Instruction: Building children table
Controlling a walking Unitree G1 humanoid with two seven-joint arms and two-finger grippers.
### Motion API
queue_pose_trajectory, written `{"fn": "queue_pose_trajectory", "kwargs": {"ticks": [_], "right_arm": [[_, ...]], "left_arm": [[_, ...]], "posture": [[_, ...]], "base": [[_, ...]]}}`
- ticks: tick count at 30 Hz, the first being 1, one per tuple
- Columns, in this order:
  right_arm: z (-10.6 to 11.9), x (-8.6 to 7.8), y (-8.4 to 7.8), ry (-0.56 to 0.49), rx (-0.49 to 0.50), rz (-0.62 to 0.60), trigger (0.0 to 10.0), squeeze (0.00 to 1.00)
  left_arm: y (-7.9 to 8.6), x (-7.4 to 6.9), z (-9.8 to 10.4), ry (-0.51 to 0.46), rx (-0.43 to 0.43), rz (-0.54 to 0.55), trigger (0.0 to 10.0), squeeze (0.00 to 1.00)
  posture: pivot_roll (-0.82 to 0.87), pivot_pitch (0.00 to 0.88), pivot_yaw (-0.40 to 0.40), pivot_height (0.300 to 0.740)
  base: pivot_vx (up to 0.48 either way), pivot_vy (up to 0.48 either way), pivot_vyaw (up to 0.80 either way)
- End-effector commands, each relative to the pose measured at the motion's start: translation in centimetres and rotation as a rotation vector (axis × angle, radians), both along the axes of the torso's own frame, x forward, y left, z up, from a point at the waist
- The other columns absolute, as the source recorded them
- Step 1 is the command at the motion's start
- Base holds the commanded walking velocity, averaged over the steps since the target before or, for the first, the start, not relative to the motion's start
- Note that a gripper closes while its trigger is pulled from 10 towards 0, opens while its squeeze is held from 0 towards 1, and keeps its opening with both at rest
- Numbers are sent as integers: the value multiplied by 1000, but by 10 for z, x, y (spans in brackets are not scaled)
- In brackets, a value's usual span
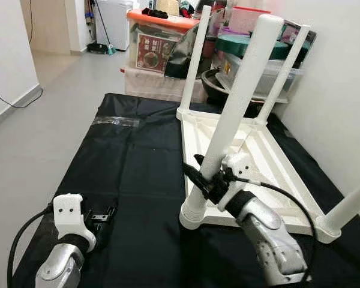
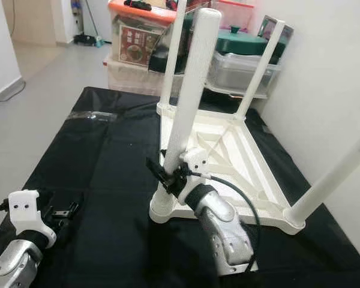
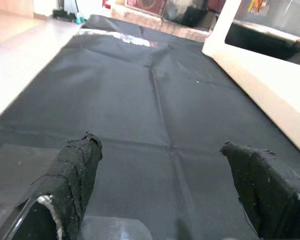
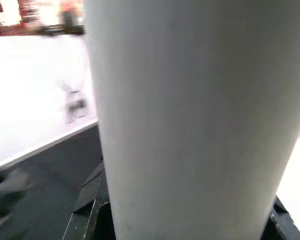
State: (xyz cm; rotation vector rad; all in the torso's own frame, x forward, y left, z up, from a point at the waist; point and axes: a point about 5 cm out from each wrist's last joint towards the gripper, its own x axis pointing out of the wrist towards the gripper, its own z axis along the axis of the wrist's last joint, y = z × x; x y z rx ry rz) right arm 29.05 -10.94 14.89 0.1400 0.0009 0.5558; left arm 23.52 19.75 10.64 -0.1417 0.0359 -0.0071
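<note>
An upturned white children's table (image 1: 270, 174) lies on the black floor mat (image 1: 132, 174), toward its right edge. The right gripper (image 1: 207, 180) clamps its near-left leg (image 1: 237, 90) low down. The left gripper (image 1: 99, 216) rests on the mat with fingers apart. The plastic looks stiff, light and smooth.

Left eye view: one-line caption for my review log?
Right pincer clamps the near leg of the upturned white table; left pincer rests open.

Head eyes look down; wrist views sit close along each tool.
</note>
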Motion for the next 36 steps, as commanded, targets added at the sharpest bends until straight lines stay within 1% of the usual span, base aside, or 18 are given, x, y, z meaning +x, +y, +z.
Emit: {"fn": "queue_pose_trajectory", "kwargs": {"ticks": [1,2,3,4,6,8,9,14,15,16,17,21,25,30,36], "right_arm": [[-55,-5,-11,310,-67,-115,0,0],[-58,-3,-15,347,-57,-168,0,0],[-58,-3,-15,347,-57,-168,0,0],[-58,-2,-17,357,-50,-197,0,0],[-61,-4,-18,397,-55,-234,0,0],[-63,-5,-19,416,-56,-254,0,0],[-69,-4,-22,473,-37,-295,0,0],[-70,-3,-23,488,-19,-310,0,0],[-70,-3,-23,512,18,-322,0,0],[-70,-3,-23,512,18,-322,0,0],[-70,-2,-22,545,58,-334,0,0],[-70,-1,-22,576,85,-359,0,0],[-70,-2,-22,580,94,-377,0,0],[-67,-2,-22,581,130,-386,0,0],[-66,-3,-24,596,139,-396,0,0]], "left_arm": [[0,2,-3,20,-9,-6,10000,0],[2,4,-2,19,-4,-5,10000,0],[2,4,-2,19,-4,-5,10000,0],[4,6,-1,15,2,-3,10000,0],[6,8,-1,13,10,2,10000,0],[7,9,-1,13,12,4,10000,0],[7,10,-1,16,13,6,10000,0],[6,9,-2,19,15,6,10000,0],[6,10,-3,21,15,10,10000,0],[6,10,-3,21,15,10,10000,0],[6,10,-3,22,14,13,10000,0],[6,11,-3,24,16,11,10000,0],[7,12,-3,24,19,15,10000,0],[8,12,-4,26,21,17,10000,0],[7,15,-3,23,20,13,10000,0]], "posture": [[218,0,-127,740],[218,0,-127,740],[218,0,-127,740],[215,0,-124,740],[214,0,-126,740],[214,0,-126,740],[213,0,-125,740],[212,0,-126,740],[210,0,-125,740],[210,0,-125,740],[207,0,-122,740],[205,0,-118,740],[205,0,-117,740],[197,0,-112,740],[198,0,-115,740]], "base": [[0,0,0],[0,0,0],[0,0,0],[0,0,0],[0,0,0],[0,0,0],[0,0,0],[0,0,0],[0,0,0],[0,0,0],[0,0,0],[0,0,0],[0,0,0],[0,0,0],[0,0,0]]}}
